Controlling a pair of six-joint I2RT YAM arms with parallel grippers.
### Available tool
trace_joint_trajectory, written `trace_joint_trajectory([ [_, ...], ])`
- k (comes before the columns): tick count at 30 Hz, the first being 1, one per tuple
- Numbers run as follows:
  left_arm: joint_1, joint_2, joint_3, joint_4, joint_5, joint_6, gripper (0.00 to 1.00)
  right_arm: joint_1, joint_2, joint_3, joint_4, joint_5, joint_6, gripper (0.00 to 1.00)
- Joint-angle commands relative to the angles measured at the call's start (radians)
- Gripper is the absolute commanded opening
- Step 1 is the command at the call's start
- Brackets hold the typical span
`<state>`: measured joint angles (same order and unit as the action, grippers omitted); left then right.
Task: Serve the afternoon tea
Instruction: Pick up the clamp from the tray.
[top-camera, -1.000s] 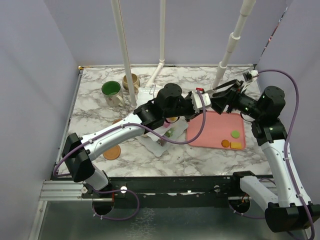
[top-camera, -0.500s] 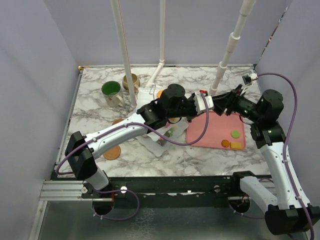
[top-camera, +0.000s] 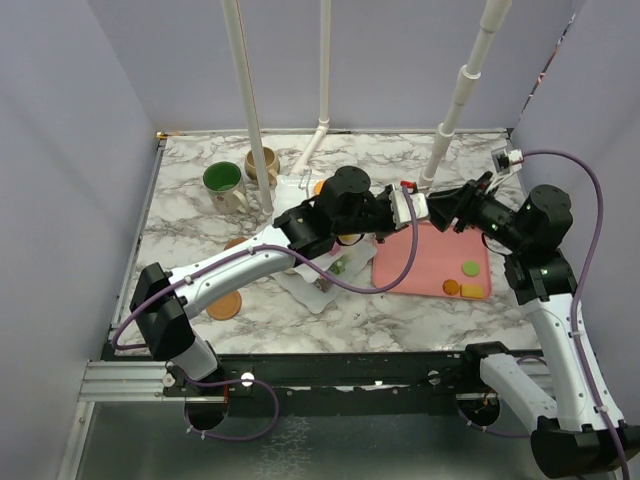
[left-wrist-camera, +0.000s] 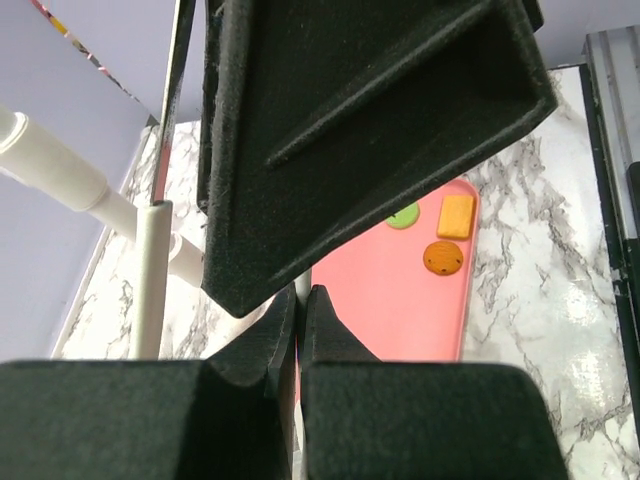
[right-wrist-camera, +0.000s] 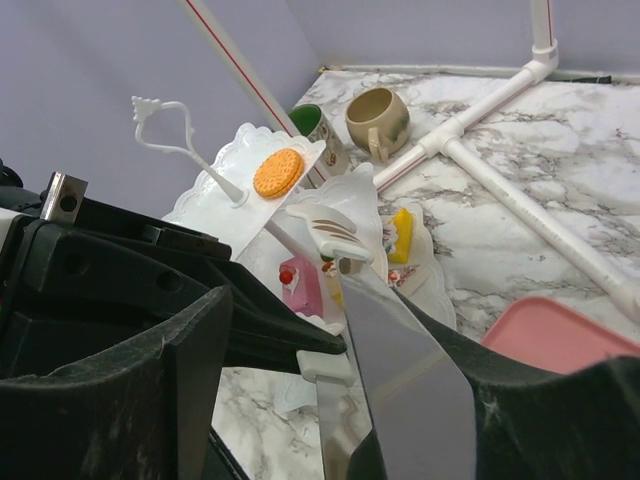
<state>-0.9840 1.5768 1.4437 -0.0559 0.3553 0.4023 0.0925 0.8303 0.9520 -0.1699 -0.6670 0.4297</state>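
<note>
Top external view has both arms meeting nose to nose above the back edge of the pink tray (top-camera: 425, 262). Your left gripper (top-camera: 405, 205) reaches across the tiered stand (top-camera: 318, 293), and your right gripper (top-camera: 443, 208) comes in from the other side. The left jaws are clenched tip to tip. A pale sliver shows in the seam, but you cannot tell whether anything is nipped. The right jaws stand apart around a flat grey strip (right-wrist-camera: 400, 380), and whether they grip it is unclear. You are probably passing or sharing a serving tool, which would explain the mid-air meeting.

The stand sits just left of the tray, with a biscuit (right-wrist-camera: 278, 172) on its top plate and pastries (right-wrist-camera: 400, 236) below. Three pieces (top-camera: 470, 268) lie at the tray's right end, likely waiting to go onto the stand. The green mug (top-camera: 222, 180) and beige mug (top-camera: 262, 163) stand at the back left, with a coaster (top-camera: 223, 305) nearer you.

Room is tight. White pipes (top-camera: 455, 110) rise just behind the grippers, and the stand's handle (right-wrist-camera: 165, 120) pokes up beside your left arm. Bare worktop (top-camera: 190, 235) shows to the left.
</note>
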Motion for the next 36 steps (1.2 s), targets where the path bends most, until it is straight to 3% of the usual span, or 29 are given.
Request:
trace_joint_trajectory([
  [1, -0.01, -0.018, 0.064, -0.009, 0.11, 0.01, 0.0, -0.002, -0.029, 0.044, -0.063, 0.061, -0.075, 0.64],
  [3, -0.008, -0.033, 0.075, -0.018, 0.142, -0.012, 0.0, -0.002, -0.076, 0.06, -0.1, 0.067, -0.133, 0.8],
  [7, 0.032, -0.047, 0.127, -0.02, 0.226, -0.185, 0.0, -0.002, -0.173, 0.044, -0.072, -0.008, -0.201, 0.94],
  [15, 0.212, -0.034, 0.238, 0.106, 0.484, -0.667, 0.0, -0.001, -0.11, 0.145, -0.14, -0.324, -0.277, 0.98],
  [24, 0.235, -0.173, 0.138, 0.127, 0.644, -0.726, 0.0, -0.001, 0.05, 0.309, -0.086, -0.43, -0.28, 0.98],
  [26, 0.23, -0.202, 0.102, 0.128, 0.655, -0.725, 0.0, -0.002, 0.095, 0.334, -0.006, -0.47, -0.217, 0.98],
  [32, 0.206, -0.22, 0.072, 0.129, 0.653, -0.727, 0.0, -0.002, 0.137, 0.261, 0.492, -0.623, 0.135, 1.0],
  [36, 0.186, -0.202, 0.081, 0.129, 0.643, -0.714, 0.0, -0.002, 0.166, 0.255, 0.607, -0.671, 0.239, 1.0],
])
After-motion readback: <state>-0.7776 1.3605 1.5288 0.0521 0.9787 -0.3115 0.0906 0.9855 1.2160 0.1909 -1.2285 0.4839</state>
